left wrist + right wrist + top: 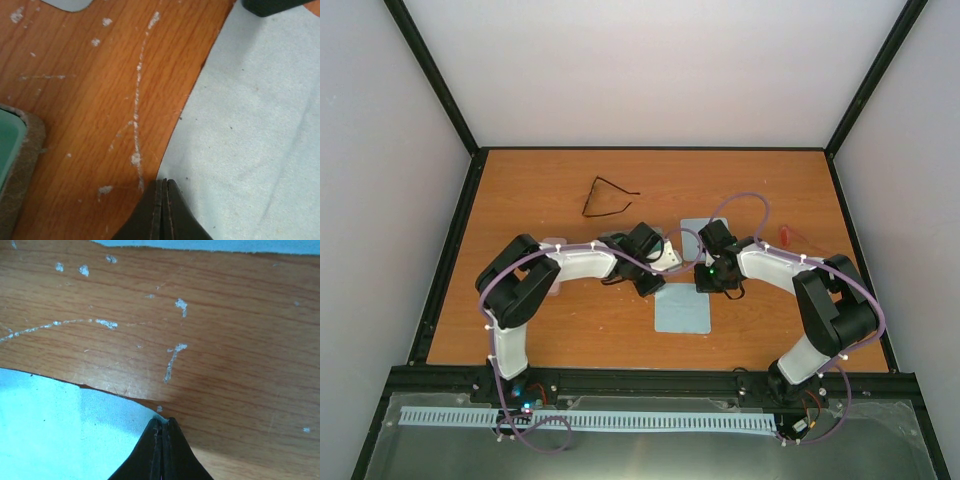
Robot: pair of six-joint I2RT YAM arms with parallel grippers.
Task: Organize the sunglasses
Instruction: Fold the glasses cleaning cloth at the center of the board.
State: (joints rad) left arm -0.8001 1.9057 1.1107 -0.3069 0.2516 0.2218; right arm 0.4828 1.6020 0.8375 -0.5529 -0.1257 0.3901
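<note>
The sunglasses (610, 197) are lying far left, looking light, thin and fragile; the bridge seems the safest hold. The left gripper (162, 192) and right gripper (162, 430) are both sitting pinched together beside the cloths (682, 310).

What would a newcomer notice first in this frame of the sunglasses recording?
Both arms fold inward to mid-table. The left gripper and right gripper are each shut, with their tips at the edge of the near light-blue cloth. The thin black sunglasses lie toward the table's far side, apart from both grippers.
</note>
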